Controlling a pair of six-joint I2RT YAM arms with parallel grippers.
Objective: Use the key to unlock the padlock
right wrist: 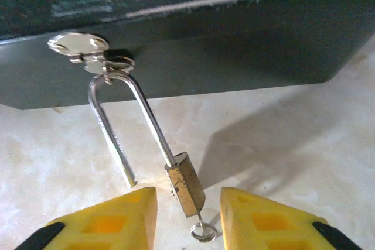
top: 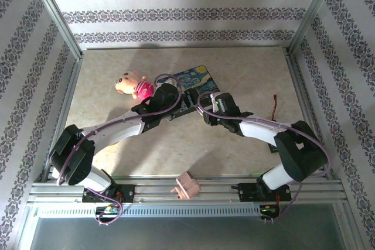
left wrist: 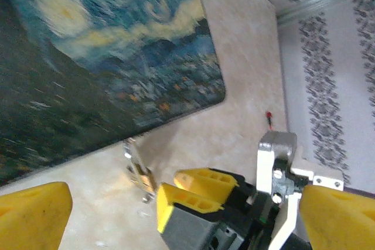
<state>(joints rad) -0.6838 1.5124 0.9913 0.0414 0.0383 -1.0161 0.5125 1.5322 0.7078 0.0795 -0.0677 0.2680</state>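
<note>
Padlock (right wrist: 186,184): small brass block on a thin silvery shackle (right wrist: 114,127), one leg free, hooking through the painted box's (right wrist: 246,45) round metal latch (right wrist: 79,45); lying lower centre. My right fingers (right wrist: 111,223), yellow plastic, are flanking it, apart, not touching. My left fingers (left wrist: 32,215) are standing wide apart.
</note>
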